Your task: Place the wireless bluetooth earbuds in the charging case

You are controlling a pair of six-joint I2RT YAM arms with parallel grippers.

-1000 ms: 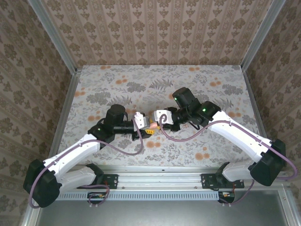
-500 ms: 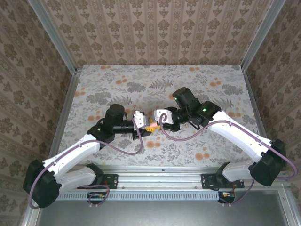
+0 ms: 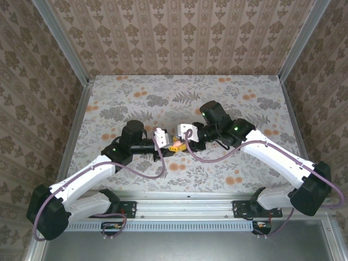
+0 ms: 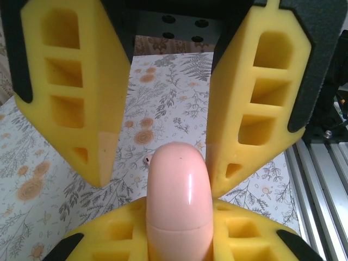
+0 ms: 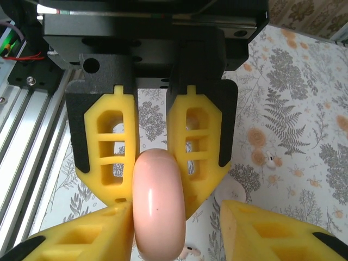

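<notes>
A flat cloth (image 3: 136,89) with grey leaves and orange flowers covers the table. Brown patterned paper walls (image 3: 179,32) stand around it. A silver metal rail (image 3: 185,209) runs along the near edge.

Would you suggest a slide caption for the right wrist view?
Left end effector clamps the pink charging case between the right end effector's open jaws; two earbuds lie on the tablecloth.

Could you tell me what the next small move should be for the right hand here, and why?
Probably draw the right hand straight back off the pink charging case. Its fingers stand apart on either side of the case without gripping, while the left hand is clamped on it, so the right hand seems free to go for an earbud lying on the floral table.
</notes>
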